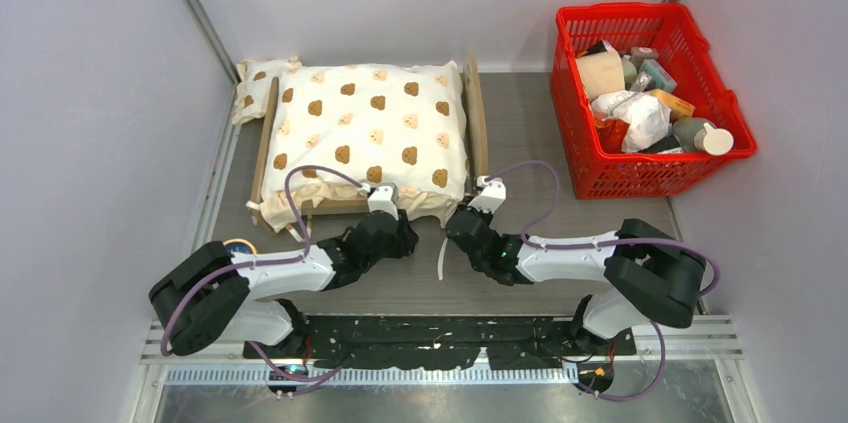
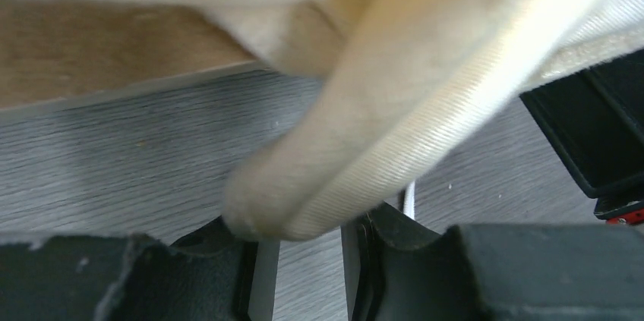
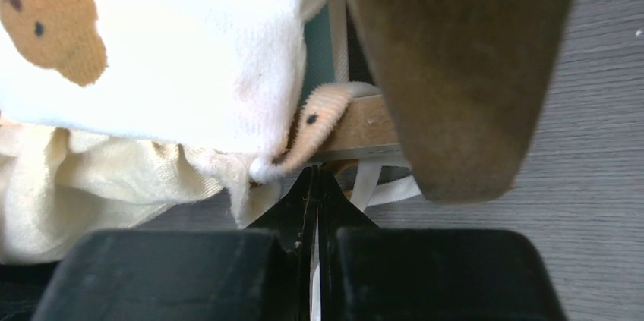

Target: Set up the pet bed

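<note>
L gripper (image 2: 304,234) is being held parted at cushion (image 1: 370,128) ruffle, R gripper (image 3: 315,177) clenched; cushion's prob. being squared in pet bed (image 1: 479,113), even pulls needed.

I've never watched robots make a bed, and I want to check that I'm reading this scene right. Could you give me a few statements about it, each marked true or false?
1. The bear-print cushion lies on the pet bed. True.
2. The red basket is empty. False: it is full of assorted items.
3. The right gripper has its fingers pressed together at the cushion's corner. True.
4. The left gripper is clamped tight. False: its fingers stand apart, with the cushion's ruffle hanging just above the gap.
5. The small pillow sits in the basket. False: it lies by the bed's far left corner.
</note>
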`<act>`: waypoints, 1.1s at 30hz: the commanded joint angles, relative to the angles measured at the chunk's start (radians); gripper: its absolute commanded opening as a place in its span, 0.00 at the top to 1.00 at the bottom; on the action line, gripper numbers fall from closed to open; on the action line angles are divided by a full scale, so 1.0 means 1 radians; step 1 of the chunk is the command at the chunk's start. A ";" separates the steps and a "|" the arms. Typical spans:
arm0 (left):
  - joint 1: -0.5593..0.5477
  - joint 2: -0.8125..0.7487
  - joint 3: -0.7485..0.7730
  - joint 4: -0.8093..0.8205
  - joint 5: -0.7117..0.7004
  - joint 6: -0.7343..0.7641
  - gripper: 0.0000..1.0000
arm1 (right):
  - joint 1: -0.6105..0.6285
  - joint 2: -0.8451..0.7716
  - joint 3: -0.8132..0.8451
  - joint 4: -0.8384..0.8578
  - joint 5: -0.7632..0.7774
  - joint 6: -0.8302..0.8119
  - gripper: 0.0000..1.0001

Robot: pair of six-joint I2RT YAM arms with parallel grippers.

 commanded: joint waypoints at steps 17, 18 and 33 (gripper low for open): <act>0.091 0.014 0.009 0.094 0.090 -0.045 0.63 | 0.084 0.038 0.090 -0.104 0.131 0.220 0.95; 0.098 0.022 0.017 0.106 0.091 -0.031 0.64 | 0.085 0.037 0.104 -0.124 0.143 0.236 0.95; 0.108 0.183 0.039 0.369 0.189 0.149 0.68 | 0.090 0.016 0.132 -0.257 0.229 0.333 0.95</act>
